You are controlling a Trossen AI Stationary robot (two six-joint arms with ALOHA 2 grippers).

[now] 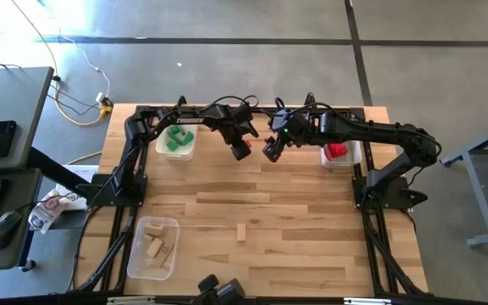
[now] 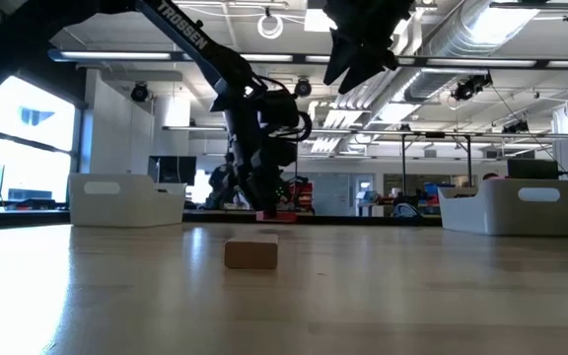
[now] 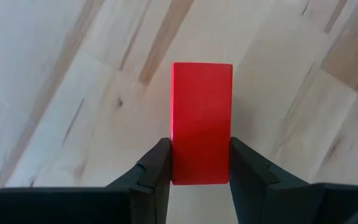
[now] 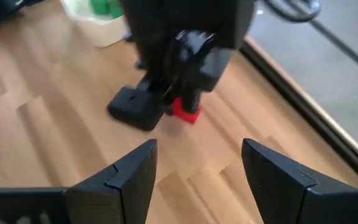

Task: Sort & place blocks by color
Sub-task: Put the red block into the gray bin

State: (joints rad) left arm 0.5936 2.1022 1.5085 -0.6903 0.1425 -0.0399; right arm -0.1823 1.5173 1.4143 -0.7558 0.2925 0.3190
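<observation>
A red block [image 3: 201, 118] sits between the fingers of my left gripper [image 1: 242, 152], which is shut on it low over the table's far middle; it also shows as the red block [image 4: 186, 112] in the right wrist view. My right gripper [image 4: 197, 168] hovers open and higher, just right of the left gripper, holding nothing. A plain wooden block [image 1: 241, 232] lies flat on the table toward the near edge, also seen as the plain block [image 2: 250, 251] in the low view. Green blocks [image 1: 174, 140] lie in the far-left bin, red blocks [image 1: 337, 151] in the far-right bin. My left gripper pinches the red block's two long sides [image 3: 174, 155] between its two fingers [image 3: 156, 168], at the end nearer the wrist. The fingers come from above, pointing steeply down, and lie across the block. The block sits close to the tabletop; whether it is clear of it I cannot tell.
A clear bin [image 1: 153, 247] with plain wooden pieces stands at the near left. The green bin [image 1: 163, 151] and red bin [image 1: 352, 158] flank the two grippers at the far side. Bare wood lies across the table's middle and near right.
</observation>
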